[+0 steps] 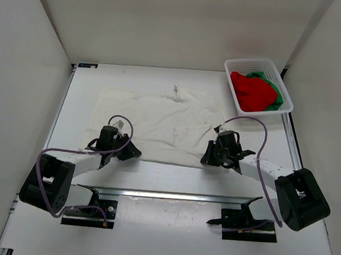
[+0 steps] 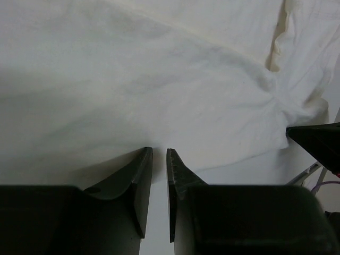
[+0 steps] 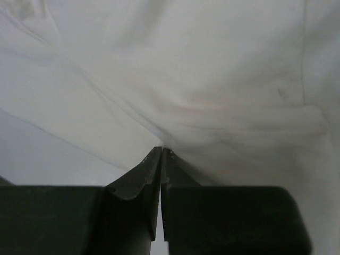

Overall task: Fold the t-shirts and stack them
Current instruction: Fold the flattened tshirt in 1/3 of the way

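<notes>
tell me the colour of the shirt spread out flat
The spread shirt is white, clearest in top external view.

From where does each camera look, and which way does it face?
Top external: above and behind the arms, facing down onto the table; both arms show, left gripper and right gripper at the white t-shirt.
Left wrist: on the left arm, facing along its own fingers to the shirt's hem.
Right wrist: on the right arm, facing along its own fingers, pinched on the cloth.
All three share the white t-shirt.
</notes>
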